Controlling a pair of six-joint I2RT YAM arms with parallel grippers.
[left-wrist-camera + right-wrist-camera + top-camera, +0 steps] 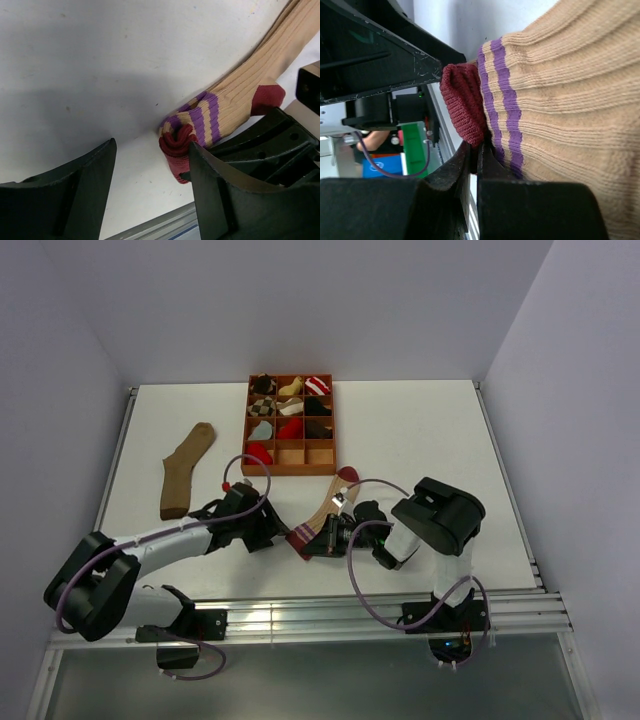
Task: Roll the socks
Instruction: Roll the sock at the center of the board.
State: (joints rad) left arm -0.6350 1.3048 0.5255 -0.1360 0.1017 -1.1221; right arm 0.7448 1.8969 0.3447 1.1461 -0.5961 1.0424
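Note:
The beige sock with maroon and purple stripes (pixel 322 512) lies slanted on the white table in front of the tray. Its maroon end (pixel 177 150) is curled over a little. My right gripper (pixel 318 540) is shut on that end, pinching the fabric where the maroon meets the purple stripes (pixel 476 150). My left gripper (pixel 272 530) is open just left of the same end. In the left wrist view the maroon end lies against the inner side of its right finger (pixel 215 190). The brown sock (pixel 185 468) lies flat at the far left. No loose red patterned sock shows.
A brown wooden divided tray (pixel 290 471) stands at the back centre with several small sock bundles in its cells. The metal rail of the table's near edge (pixel 300 618) runs in front of both grippers.

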